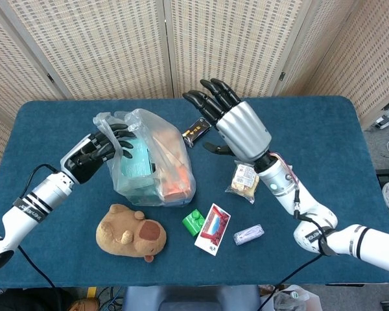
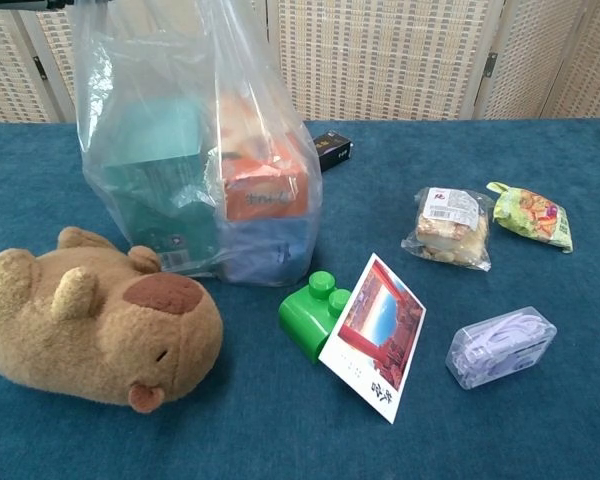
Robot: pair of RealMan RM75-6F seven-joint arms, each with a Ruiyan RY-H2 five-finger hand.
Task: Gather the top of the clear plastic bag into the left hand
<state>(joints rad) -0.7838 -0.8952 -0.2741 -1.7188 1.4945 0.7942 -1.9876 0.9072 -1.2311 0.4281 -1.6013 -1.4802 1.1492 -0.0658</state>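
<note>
On the blue worktop (image 1: pixel 324 149), nearest the robot, lie a plush capybara (image 1: pixel 130 232) at about 7 o'clock, a green block (image 1: pixel 193 221) touching a red-and-white card (image 1: pixel 212 229), and a small clear pouch (image 1: pixel 248 234) at 5 o'clock. Farther in, at 3 o'clock of the bag, sits a wrapped snack (image 1: pixel 244 182), with a second green-and-orange packet (image 2: pixel 530 215) beside it in the chest view. The clear plastic bag (image 1: pixel 152 162) stands left of centre, holding a teal box and orange packs; a small black box (image 1: pixel 197 130) lies just behind it at 1 o'clock. The left hand (image 1: pixel 94 151) is at the bag's 9 o'clock side, its fingers (image 1: pixel 120 135) reaching through the bag's handle loop, held open, not pinching. The right hand (image 1: pixel 236 129) hangs above the worktop at the bag's 2 o'clock, palm down, its fingers (image 1: pixel 204 98) spread and reaching toward the bag's top, touching nothing.
</note>
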